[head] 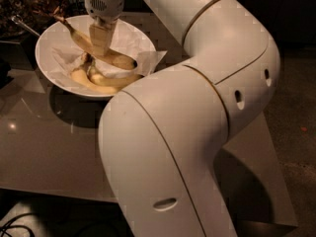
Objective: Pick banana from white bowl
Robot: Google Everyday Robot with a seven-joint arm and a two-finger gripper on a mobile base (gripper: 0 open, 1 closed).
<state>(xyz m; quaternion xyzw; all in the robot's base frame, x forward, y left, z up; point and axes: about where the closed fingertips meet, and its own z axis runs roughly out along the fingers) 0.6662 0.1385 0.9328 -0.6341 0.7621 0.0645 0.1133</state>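
Clamping the single pale-yellow banana [121,59], the two-finger gripper [100,45] hangs just twelve o'clock of centre inside the wide glossy white bowl [46,47].

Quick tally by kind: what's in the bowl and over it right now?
bananas: 3 (single banana, joined pair)
bowl: 1
paper lining: 1
end effector: 1, down over the single banana inside the bowl
total: 6
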